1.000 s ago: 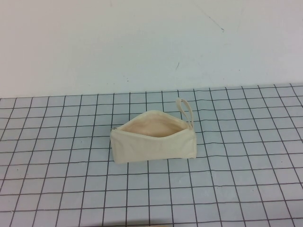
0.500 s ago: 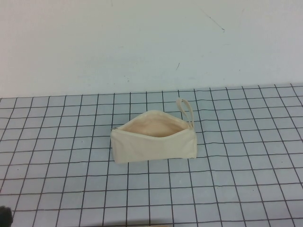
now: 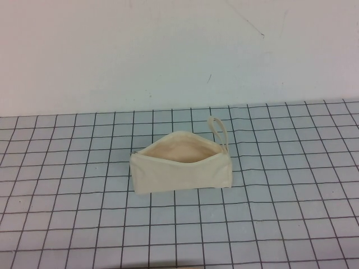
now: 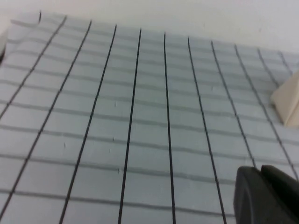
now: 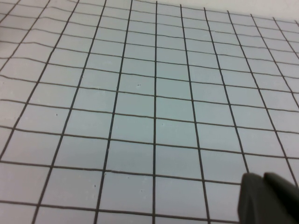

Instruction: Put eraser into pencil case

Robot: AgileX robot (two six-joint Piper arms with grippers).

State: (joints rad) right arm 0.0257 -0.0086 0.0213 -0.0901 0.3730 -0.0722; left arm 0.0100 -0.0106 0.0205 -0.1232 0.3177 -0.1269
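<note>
The pencil case [image 3: 180, 168] is a cream-white pouch lying open on the grid mat at the centre of the high view. Its peach lining faces up and its loop strap [image 3: 219, 131] is at the far right end. One corner of it shows in the left wrist view [image 4: 287, 105]. The eraser is not visible in any view. My left gripper [image 4: 260, 171] hovers low over the bare mat to the left of the pouch, fingers together. My right gripper [image 5: 263, 179] hovers over the bare mat, fingers together. Neither gripper shows in the high view.
The blue-grey grid mat [image 3: 291, 185] covers the table up to a white back wall [image 3: 168, 50]. A thin tan sliver [image 3: 174, 265] lies at the near edge of the high view. A white edge [image 4: 2, 39] shows in the left wrist view.
A dark part of the left arm showed at the near left corner of the high view half a second ago and is now out of view. The pencil case has not moved.
</note>
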